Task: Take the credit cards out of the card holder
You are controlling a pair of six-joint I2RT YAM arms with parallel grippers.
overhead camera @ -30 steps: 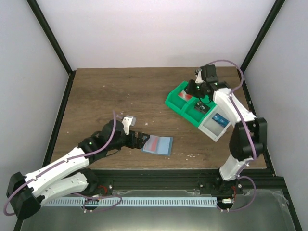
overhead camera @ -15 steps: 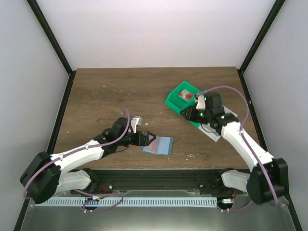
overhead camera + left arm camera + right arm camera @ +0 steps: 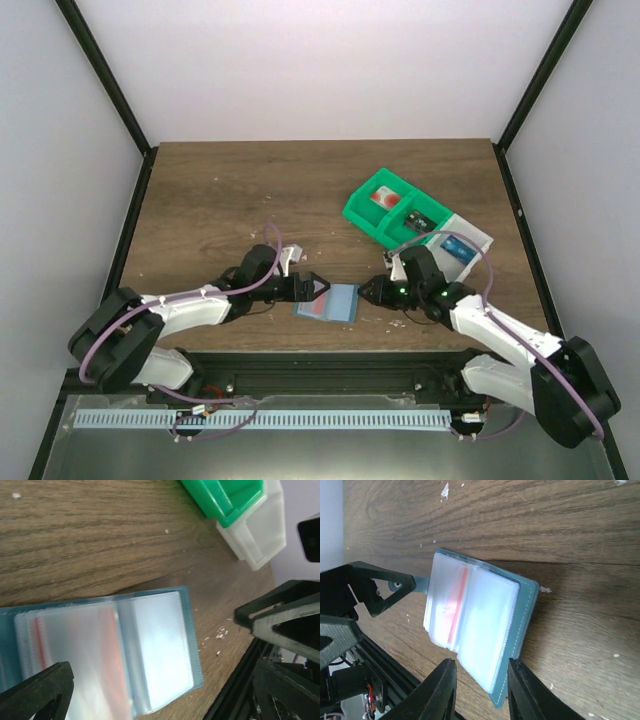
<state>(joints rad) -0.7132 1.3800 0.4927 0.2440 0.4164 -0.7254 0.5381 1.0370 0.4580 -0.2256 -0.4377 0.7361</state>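
Observation:
The teal card holder (image 3: 330,301) lies open on the table near its front edge, clear pocket sleeves up (image 3: 155,640) (image 3: 490,630). A credit card with red on it shows blurred inside the left pockets (image 3: 456,607) (image 3: 105,655). My left gripper (image 3: 310,288) is open wide at the holder's left end, and hovers above it with nothing between its fingers (image 3: 162,682). At the holder's right end my right gripper (image 3: 372,291) is partly open, its fingers above the table and holding nothing. Another pale card with a red mark (image 3: 381,199) lies in the green bin.
A green compartment bin (image 3: 357,213) (image 3: 225,500) joined to a white one (image 3: 481,241) (image 3: 260,530) stands at the back right; a blue card lies in the white part. The table's black front rail (image 3: 330,358) runs just below the holder.
My right arm swung from the bins at the back right down to the holder's right end and its jaws widened a little. My left gripper came down and moved slightly right, above the holder.

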